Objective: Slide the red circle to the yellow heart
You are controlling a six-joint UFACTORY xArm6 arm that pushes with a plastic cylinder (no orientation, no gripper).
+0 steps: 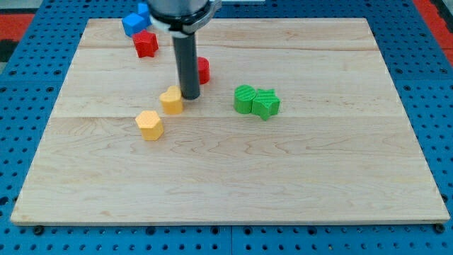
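Note:
The red circle (203, 70) sits left of the board's centre, toward the view's top, partly hidden behind my rod. My tip (190, 96) rests on the board just below and left of the red circle, right beside the upper yellow block (171, 100), which looks like the yellow heart. A second yellow block (149, 125), hexagon-like, lies further down and left. The red circle and the upper yellow block are about one block-width apart, with the rod between them.
A red star-like block (146, 44) and a blue block (132, 23) lie at the top left; another blue block (144, 10) is partly hidden by the arm. Two green blocks (245, 99) (267, 104) touch each other right of centre. The wooden board (283, 177) lies on blue pegboard.

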